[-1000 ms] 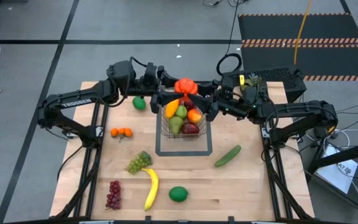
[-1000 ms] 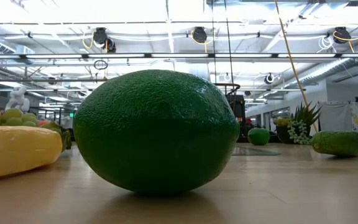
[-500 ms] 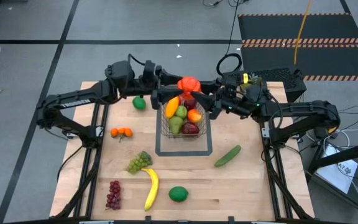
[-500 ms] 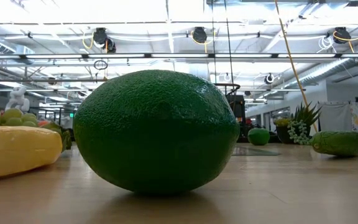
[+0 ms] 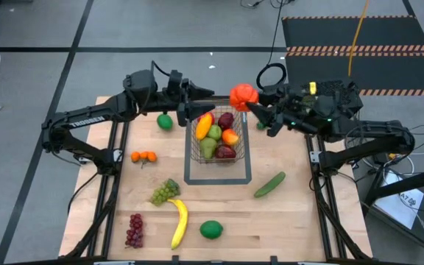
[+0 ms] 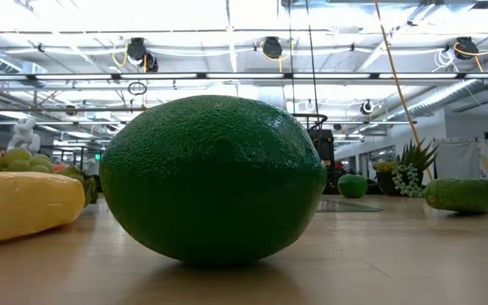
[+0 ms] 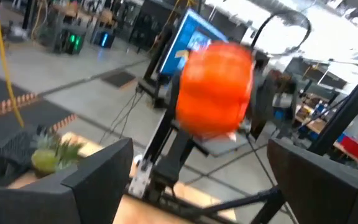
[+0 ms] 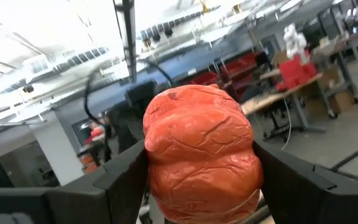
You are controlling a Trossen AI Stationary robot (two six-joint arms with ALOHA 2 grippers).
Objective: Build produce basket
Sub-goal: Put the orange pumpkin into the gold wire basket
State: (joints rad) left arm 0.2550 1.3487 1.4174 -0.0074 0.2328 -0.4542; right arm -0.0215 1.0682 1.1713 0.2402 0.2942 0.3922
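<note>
Basket [image 5: 218, 151] of grey wire mesh standing at upper centre of the high view, on the wooden bench [image 5: 293, 213], already loaded with a yellow-orange mango [image 5: 204, 126], a green pear [image 5: 209, 146], a dark red apple [image 5: 225, 152] and a small orange [image 5: 230, 136]. Just above and right of the basket's rim, clear of it, an orange-red lumpy fruit [image 5: 243, 96], clenched between the fingers of the right pincer [image 5: 251, 103], which reaches in from the right side of the frame; same fruit filling the middle of the right wrist view [image 8: 199, 152] with a dark finger on either side. Left pincer [image 5: 191, 110] at the basket's upper left corner, released, fingers spread wide and holding nothing, with the fruit seen beyond them in the left wrist view [image 7: 215, 89]. Left of the basket, a lime [image 5: 165, 121] and, lower, three small oranges [image 5: 143, 156]. Toward the lower left, green grapes [image 5: 165, 192], red grapes [image 5: 134, 230] and a banana [image 5: 179, 223]; second lime [image 5: 210, 229] at bottom centre, looming large in the low view [image 6: 213, 178]. Cucumber [image 5: 269, 184] lying diagonally to the basket's lower right.
</note>
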